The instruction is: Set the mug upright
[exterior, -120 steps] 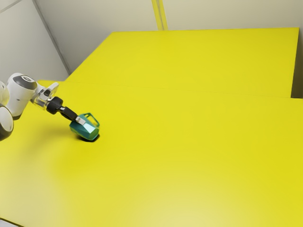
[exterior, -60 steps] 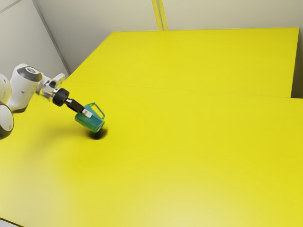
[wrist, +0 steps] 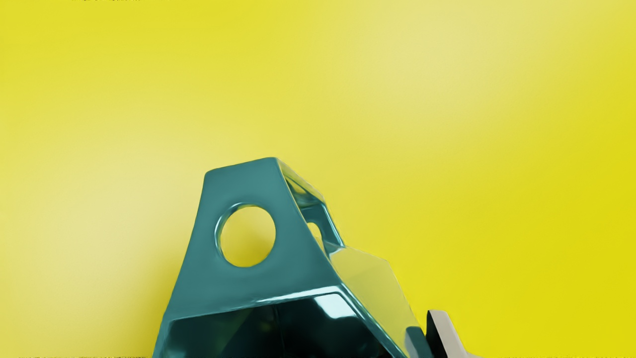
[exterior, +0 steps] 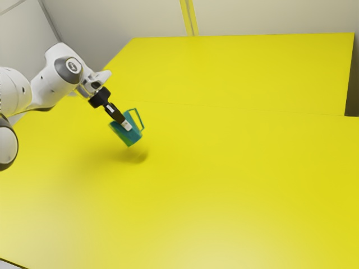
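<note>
my claw [exterior: 127,126] is pinching the teal mug [exterior: 127,137] by its body and holding it tilted above the table [exterior: 224,179]; i am guessing it light, stiff, maybe slippery, so i am preferring its walls over the handle [wrist: 243,188].

Exterior view looks down from the arm's [exterior: 50,87] side, well back, across the yellow surface [exterior: 241,185]; wrist view's right in close, facing that surface past the mug [exterior: 132,137], and both catch mug and surface!
</note>
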Available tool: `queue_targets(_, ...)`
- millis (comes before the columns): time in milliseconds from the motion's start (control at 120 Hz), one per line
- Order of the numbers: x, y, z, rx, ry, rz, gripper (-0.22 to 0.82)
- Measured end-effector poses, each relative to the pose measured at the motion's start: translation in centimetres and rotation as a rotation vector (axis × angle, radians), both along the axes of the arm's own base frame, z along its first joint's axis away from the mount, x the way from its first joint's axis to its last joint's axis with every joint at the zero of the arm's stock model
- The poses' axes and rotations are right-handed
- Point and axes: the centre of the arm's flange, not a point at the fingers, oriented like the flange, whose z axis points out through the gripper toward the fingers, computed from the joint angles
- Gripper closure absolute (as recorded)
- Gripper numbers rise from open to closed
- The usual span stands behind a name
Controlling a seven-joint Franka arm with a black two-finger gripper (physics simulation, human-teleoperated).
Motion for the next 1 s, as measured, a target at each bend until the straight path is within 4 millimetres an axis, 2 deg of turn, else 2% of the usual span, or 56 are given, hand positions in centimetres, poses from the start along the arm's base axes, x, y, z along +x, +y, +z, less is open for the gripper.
queue_targets(300,-0.6,-6.8,-0.5,0.273,-0.071,-0.081,0.78)
queue_targets(400,-0.2,-9.6,-0.4,0.329,-0.112,-0.111,0.78)
queue_targets(542,0.4,-12.0,0.2,0.398,-0.168,-0.135,0.78)
queue_targets(725,1.3,-12.6,-0.6,0.479,-0.214,-0.137,0.78)
queue_targets(875,2.2,-11.9,-3.4,0.521,-0.207,-0.129,0.78)
queue_targets(1000,2.6,-11.7,-5.1,0.534,-0.200,-0.117,0.78)
